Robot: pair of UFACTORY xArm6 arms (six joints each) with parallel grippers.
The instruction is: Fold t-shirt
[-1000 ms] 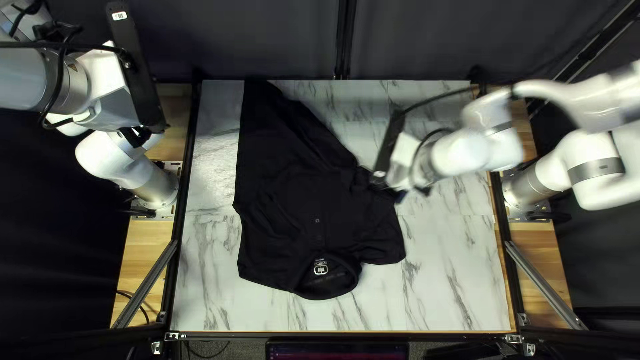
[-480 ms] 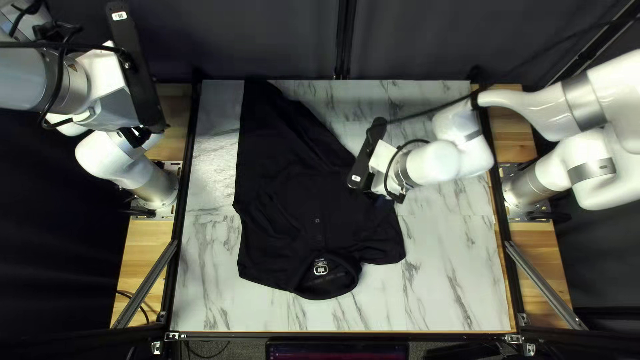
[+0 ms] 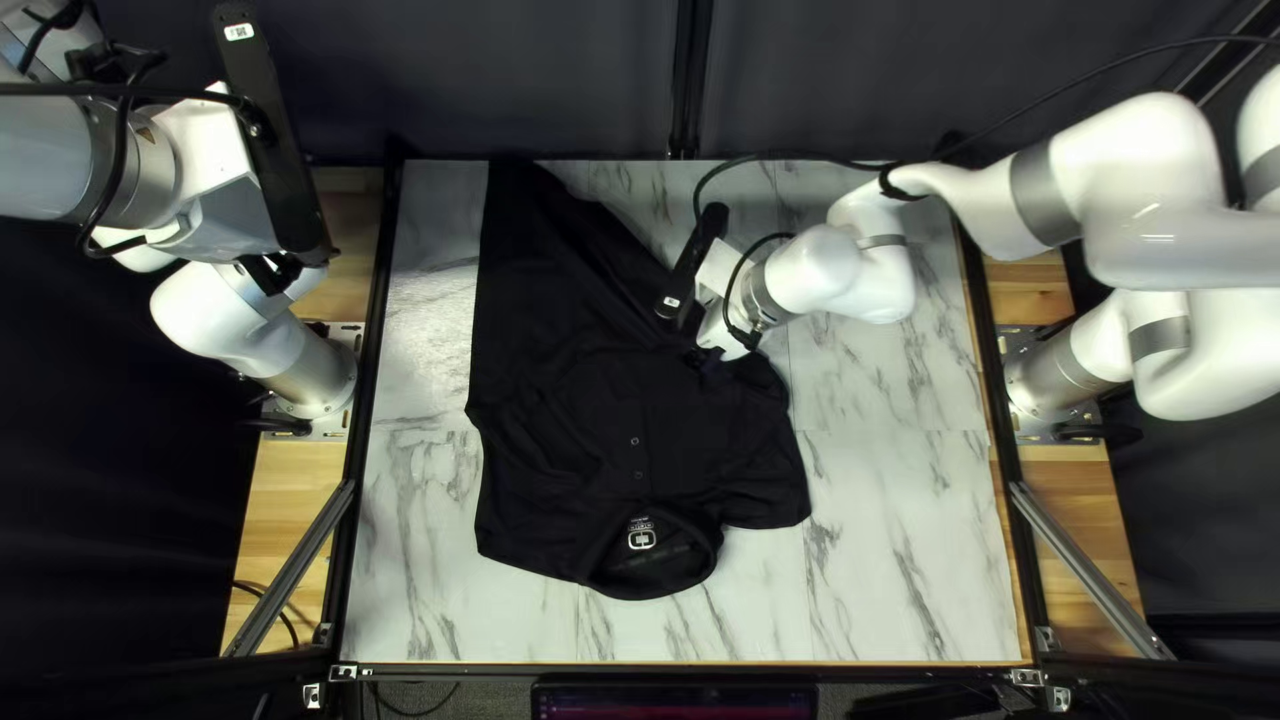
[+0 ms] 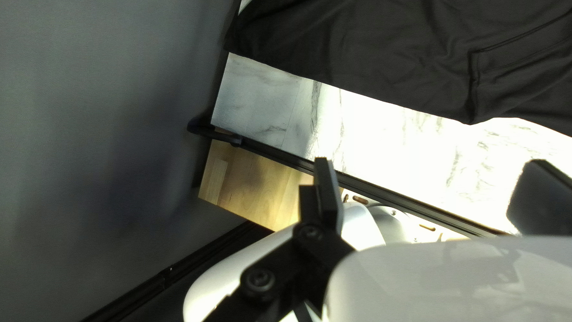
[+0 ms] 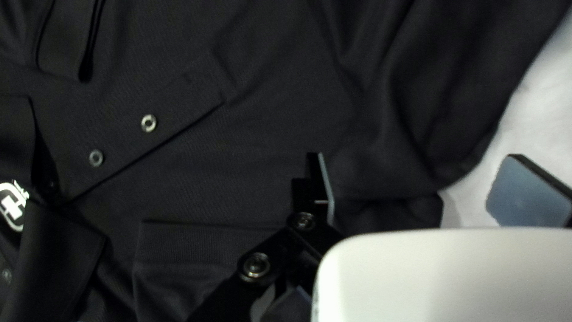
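- The black shirt (image 3: pixel 587 400) lies spread on the marble-patterned table (image 3: pixel 907 560), from the upper left to the centre of the top left view, its collar (image 3: pixel 651 586) at lower middle.
- The left gripper (image 3: pixel 274 275), at upper left, has its fingers (image 4: pixel 326 194) wide apart, with nothing between them, off the shirt.
- The right gripper (image 3: pixel 707 358), just above centre, is over the shirt, its fingers (image 5: pixel 322 185) wide apart; whether they touch the cloth, I cannot tell.
- Since the earlier frames, the right arm (image 3: pixel 807 274) has moved leftward; the left arm (image 3: pixel 220 314) and collar look unmoved.
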